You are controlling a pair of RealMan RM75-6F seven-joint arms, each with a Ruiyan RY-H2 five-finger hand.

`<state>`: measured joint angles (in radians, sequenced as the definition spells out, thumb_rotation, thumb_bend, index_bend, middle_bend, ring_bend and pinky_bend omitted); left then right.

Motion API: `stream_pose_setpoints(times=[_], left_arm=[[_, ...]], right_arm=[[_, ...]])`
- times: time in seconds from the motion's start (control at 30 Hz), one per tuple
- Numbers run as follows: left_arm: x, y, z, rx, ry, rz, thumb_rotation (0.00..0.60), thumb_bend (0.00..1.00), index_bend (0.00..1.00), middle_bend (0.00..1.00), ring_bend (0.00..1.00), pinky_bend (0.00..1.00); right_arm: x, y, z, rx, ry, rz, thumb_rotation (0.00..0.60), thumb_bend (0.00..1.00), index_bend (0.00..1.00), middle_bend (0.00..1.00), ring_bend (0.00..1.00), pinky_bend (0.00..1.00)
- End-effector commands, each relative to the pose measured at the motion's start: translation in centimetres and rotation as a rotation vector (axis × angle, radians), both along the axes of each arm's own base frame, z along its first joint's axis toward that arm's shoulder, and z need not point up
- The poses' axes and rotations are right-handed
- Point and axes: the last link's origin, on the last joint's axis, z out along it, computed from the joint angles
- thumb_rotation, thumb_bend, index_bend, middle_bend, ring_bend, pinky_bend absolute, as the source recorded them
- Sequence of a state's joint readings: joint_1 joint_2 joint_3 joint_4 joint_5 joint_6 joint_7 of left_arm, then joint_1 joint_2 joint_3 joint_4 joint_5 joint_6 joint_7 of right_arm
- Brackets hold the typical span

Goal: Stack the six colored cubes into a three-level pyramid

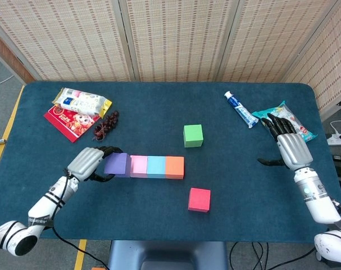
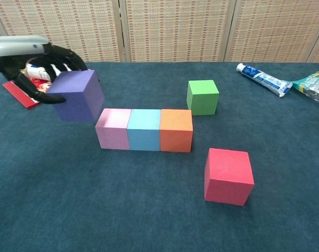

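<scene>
My left hand (image 1: 90,163) (image 2: 41,58) grips the purple cube (image 1: 117,164) (image 2: 76,95) and holds it in the air, just left of and above the pink end of the row. The pink cube (image 1: 138,166) (image 2: 113,128), light blue cube (image 1: 156,166) (image 2: 144,129) and orange cube (image 1: 174,167) (image 2: 176,129) sit side by side, touching. A green cube (image 1: 193,135) (image 2: 203,96) stands behind them. The red cube (image 1: 199,199) (image 2: 228,176) lies in front to the right. My right hand (image 1: 289,144) hovers open at the right side, holding nothing.
Snack packets (image 1: 80,102) and a red pack (image 1: 71,123) lie at the back left beside dark grapes (image 1: 105,125) (image 2: 78,90). A toothpaste tube (image 1: 239,109) (image 2: 263,79) and a teal packet (image 1: 285,121) (image 2: 311,84) lie at the back right.
</scene>
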<state>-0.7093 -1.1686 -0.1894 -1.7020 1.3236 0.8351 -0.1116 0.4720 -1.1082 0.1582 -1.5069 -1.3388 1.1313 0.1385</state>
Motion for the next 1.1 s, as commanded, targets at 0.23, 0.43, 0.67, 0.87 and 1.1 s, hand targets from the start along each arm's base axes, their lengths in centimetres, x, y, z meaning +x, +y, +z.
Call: stream_pose_setpoints(times=[0.23, 0.43, 0.67, 0.87, 1.1], left_arm=[[4.8, 4.2, -3.2, -0.054, 0.046, -0.016, 0.6, 0.32, 0.31, 0.38, 0.31, 0.38], [5.2, 4.4, -3.9, -0.056, 0.059, 0.003, 0.6, 0.32, 0.31, 0.38, 0.31, 0.38], [5.8, 3.9, -4.6, -0.066, 0.052, 0.016, 0.6, 0.32, 0.31, 0.37, 0.31, 0.39], [6.7, 3.6, -5.3, -0.067, 0.055, 0.01, 0.6, 0.32, 0.29, 0.36, 0.3, 0.39], [7.1, 3.4, -6.1, -0.041, 0.053, 0.031, 0.6, 0.32, 0.29, 0.36, 0.3, 0.39]], right_arm=[[-0.6, 0.6, 0.4, -0.005, 0.008, -0.024, 0.6, 0.0, 0.0, 0.0, 0.0, 0.0], [-1.1, 0.7, 0.7, -0.009, 0.009, -0.037, 0.6, 0.0, 0.0, 0.0, 0.0, 0.0], [-1.4, 0.7, 0.8, -0.009, 0.008, -0.041, 0.6, 0.0, 0.0, 0.0, 0.0, 0.0], [-1.5, 0.6, 0.6, 0.0, 0.009, -0.043, 0.6, 0.0, 0.0, 0.0, 0.0, 0.0], [-1.9, 0.6, 0.8, -0.001, 0.01, -0.049, 0.6, 0.0, 0.0, 0.0, 0.0, 0.0]])
